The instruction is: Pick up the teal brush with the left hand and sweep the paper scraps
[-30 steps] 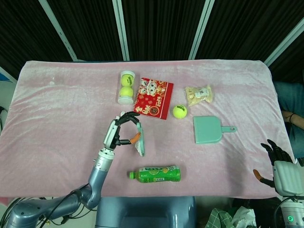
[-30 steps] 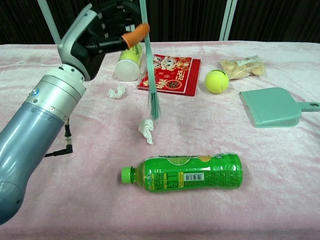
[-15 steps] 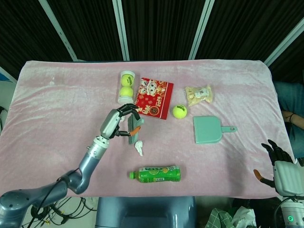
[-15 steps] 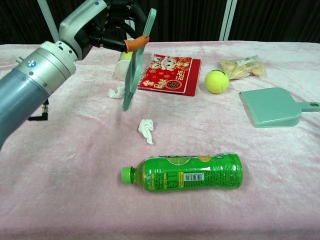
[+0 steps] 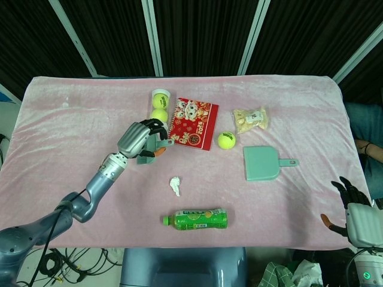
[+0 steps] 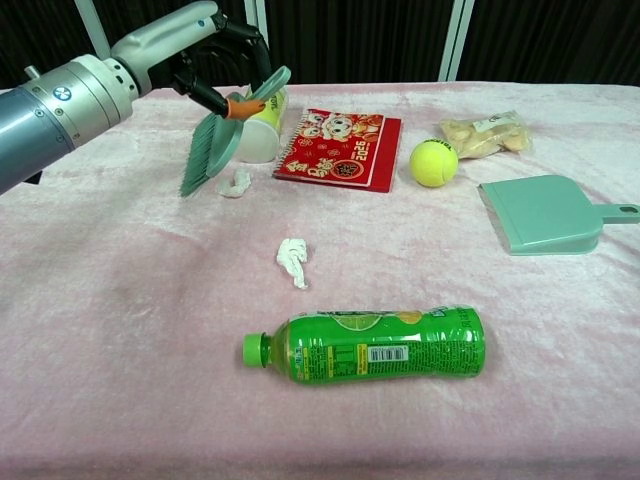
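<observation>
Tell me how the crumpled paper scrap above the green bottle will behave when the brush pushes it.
The paper scrap looks like loosely crumpled tissue, so it is probably very light and should move at a gentle stroke. The pink cloth looks fuzzy, so the scrap may snag or tumble rather than glide. The soft bristles of the teal brush, gripped by the left hand, might ride over it.

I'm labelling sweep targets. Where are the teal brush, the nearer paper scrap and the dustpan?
teal brush (image 6: 207,158), chest view, on the bristles.
paper scrap (image 6: 293,261), chest view, middle of the crumpled wad in front of the bottle.
dustpan (image 6: 540,213), chest view, on the flat pan.
</observation>
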{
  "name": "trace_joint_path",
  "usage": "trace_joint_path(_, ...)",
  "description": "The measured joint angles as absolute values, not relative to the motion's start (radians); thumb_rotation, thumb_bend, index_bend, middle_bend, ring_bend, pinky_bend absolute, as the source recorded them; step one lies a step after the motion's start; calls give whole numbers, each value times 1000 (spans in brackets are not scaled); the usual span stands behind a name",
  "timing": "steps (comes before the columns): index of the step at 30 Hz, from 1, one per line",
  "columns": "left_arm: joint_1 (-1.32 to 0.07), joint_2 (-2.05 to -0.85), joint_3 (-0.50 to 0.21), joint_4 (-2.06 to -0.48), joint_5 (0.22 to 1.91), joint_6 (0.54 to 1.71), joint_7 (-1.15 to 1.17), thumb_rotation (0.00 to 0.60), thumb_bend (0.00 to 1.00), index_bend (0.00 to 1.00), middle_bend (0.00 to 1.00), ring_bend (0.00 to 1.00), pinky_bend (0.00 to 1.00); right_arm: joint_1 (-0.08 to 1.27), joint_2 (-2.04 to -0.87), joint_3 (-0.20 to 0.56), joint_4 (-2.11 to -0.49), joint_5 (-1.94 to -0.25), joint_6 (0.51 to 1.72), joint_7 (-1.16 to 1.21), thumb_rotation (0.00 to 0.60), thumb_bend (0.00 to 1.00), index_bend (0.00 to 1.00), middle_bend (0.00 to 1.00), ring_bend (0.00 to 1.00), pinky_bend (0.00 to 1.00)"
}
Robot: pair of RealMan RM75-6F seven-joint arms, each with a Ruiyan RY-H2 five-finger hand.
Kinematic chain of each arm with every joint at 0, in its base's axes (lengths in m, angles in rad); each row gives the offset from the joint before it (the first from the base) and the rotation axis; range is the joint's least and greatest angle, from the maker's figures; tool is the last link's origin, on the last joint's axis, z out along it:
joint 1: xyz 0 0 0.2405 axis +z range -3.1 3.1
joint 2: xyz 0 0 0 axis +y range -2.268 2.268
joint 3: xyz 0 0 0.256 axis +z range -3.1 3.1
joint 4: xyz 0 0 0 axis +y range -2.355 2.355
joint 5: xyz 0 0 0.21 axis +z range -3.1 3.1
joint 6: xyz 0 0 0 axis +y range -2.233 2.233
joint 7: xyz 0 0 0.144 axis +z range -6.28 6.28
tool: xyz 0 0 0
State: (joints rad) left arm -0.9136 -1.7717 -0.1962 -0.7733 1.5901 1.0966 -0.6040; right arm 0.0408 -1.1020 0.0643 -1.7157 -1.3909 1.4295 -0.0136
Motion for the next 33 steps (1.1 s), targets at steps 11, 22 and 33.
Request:
trace_joint_path(11, -975, -1838, -107, -528, 1616, 963, -794, 600, 354, 680, 639, 259, 376, 36, -1106, 68, -1721, -1378, 1437, -32, 600, 154, 174, 75, 138, 176)
trace_joint_path(22, -1034, -1988, -72, -291, 1617, 919, -905, 600, 357, 712, 660, 291, 417, 32, -1103, 70, -1726, -1373, 1439, -24, 600, 154, 174, 75, 138, 176)
trace_joint_path(33, -1089, -2105, -152, -244, 1530, 935, -1030, 600, 357, 727, 676, 312, 464, 26, -1097, 72, -1731, -1363, 1441, -20, 600, 155, 174, 75, 138, 176)
